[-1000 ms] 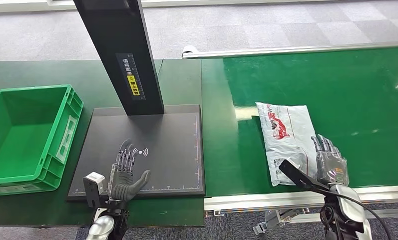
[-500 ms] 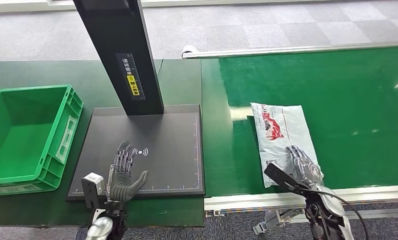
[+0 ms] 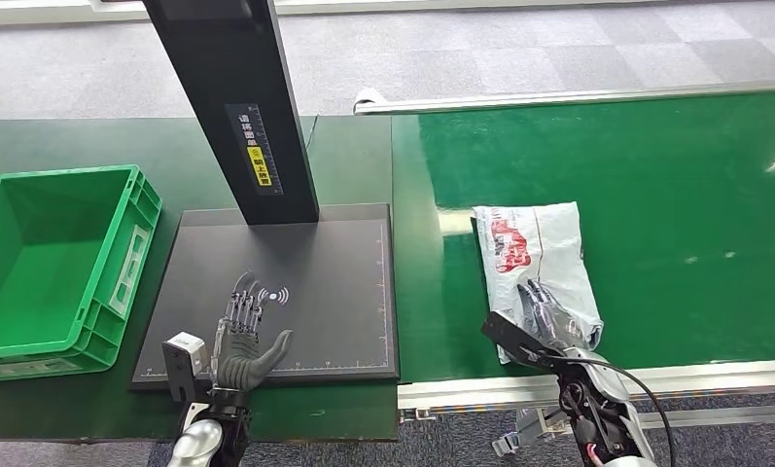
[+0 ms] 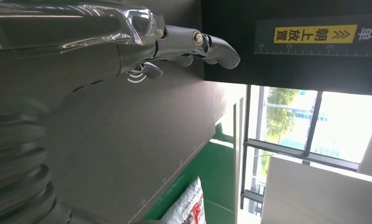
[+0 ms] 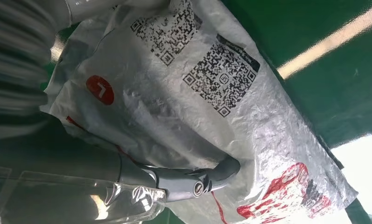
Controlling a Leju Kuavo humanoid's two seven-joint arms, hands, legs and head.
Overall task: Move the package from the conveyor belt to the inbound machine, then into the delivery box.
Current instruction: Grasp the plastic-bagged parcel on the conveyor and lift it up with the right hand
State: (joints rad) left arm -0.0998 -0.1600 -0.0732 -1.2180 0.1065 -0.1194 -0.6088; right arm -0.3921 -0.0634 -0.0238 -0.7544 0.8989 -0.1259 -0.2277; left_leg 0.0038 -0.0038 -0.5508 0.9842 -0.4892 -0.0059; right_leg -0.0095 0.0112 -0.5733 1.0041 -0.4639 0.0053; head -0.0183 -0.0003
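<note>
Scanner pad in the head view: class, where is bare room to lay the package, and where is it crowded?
Free: the dark pad between the black post and the pad's near edge, right of the left robot hand. The green crate is empty too. Crowded: the belt's near edge, where the right robot hand presses the package.

A white crinkled package (image 3: 537, 263) printed with red graphics and black QR codes lies on a glossy green conveyor belt (image 3: 675, 195). Beside it: a black scanner pad (image 3: 334, 292), a black post bearing a yellow label (image 3: 258, 166), and a bright green crate (image 3: 101, 302).
</note>
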